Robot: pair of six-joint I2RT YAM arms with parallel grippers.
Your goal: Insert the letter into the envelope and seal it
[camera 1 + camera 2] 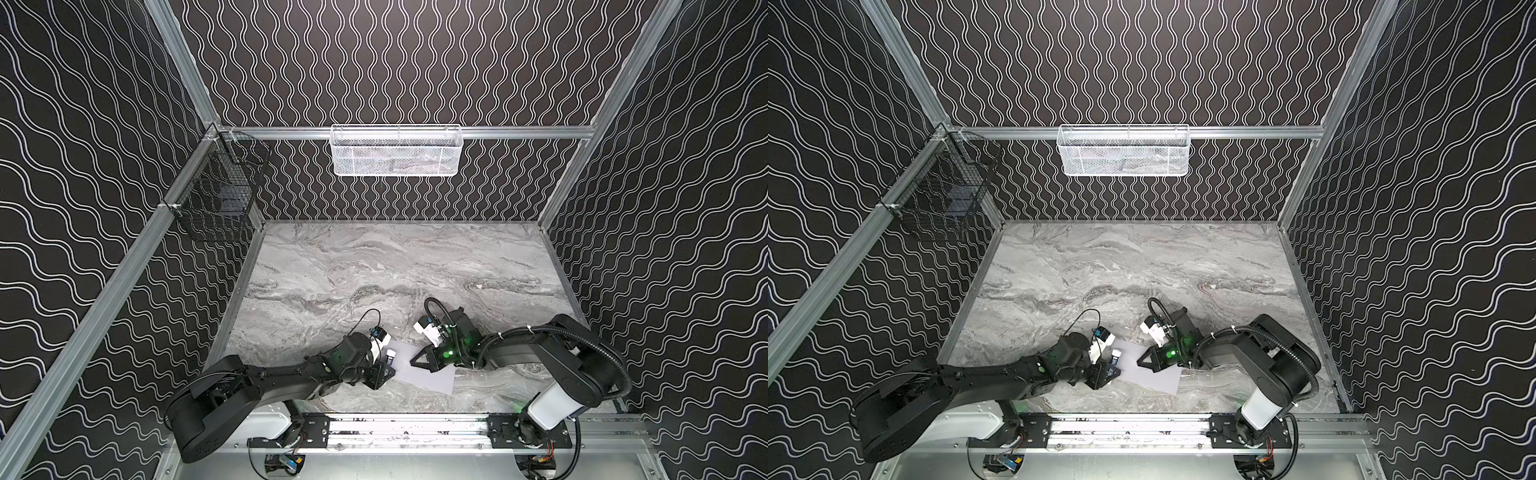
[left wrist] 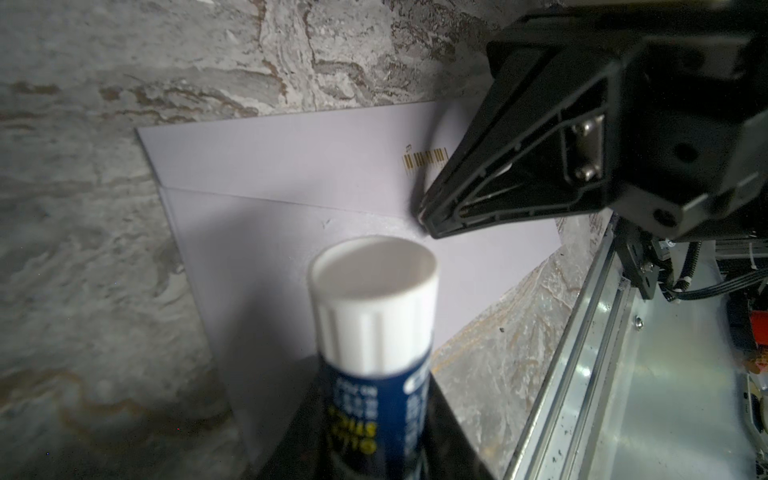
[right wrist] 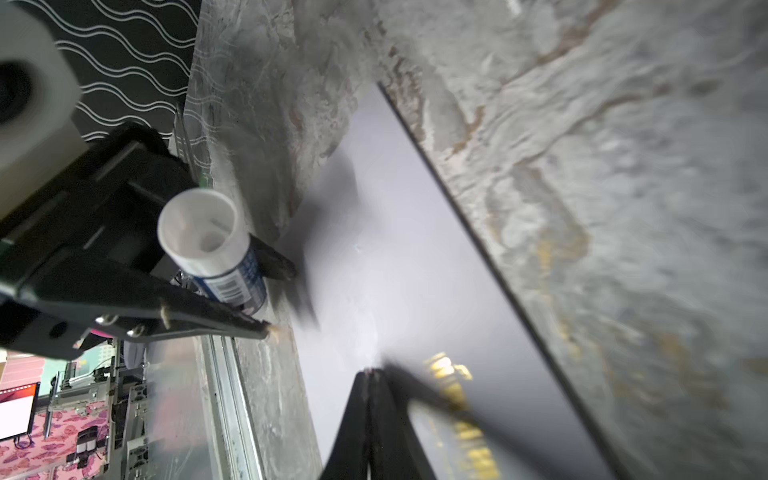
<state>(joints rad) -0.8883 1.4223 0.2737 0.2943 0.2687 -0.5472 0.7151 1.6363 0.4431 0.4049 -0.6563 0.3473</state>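
Checking both top views: the envelope [image 1: 430,377] [image 1: 1158,376] lies flat on the marble table [image 1: 374,270], near the front rail and between the two arms. Its left part is hidden under the left gripper [image 1: 384,371] [image 1: 1109,372], and its right corner is hidden under the right arm. The left gripper's fingers are set narrow, clamped on a glue stick [image 1: 390,355] [image 2: 374,332] with a blue body and a white end. That end points over the envelope; it is blurred up close, the label is only partly readable, and I cannot tell whether it is capped or open. The right wrist view [image 3: 216,253] shows the same grip on the stick from the far side. The right gripper [image 1: 413,362] [image 2: 428,216] [image 3: 370,374] has its fingers pressed together with nothing between them. Its tip is down on the envelope [image 2: 291,166], right where a fold line ends. A gold barcode [image 2: 424,160] is partly covered by that gripper, and a pale rounded patch behind it is cut off and can't be identified. No part of the letter shows, so I cannot tell whether it is inside. The envelope's near end in the right wrist view [image 3: 415,249] is smeared by blur.
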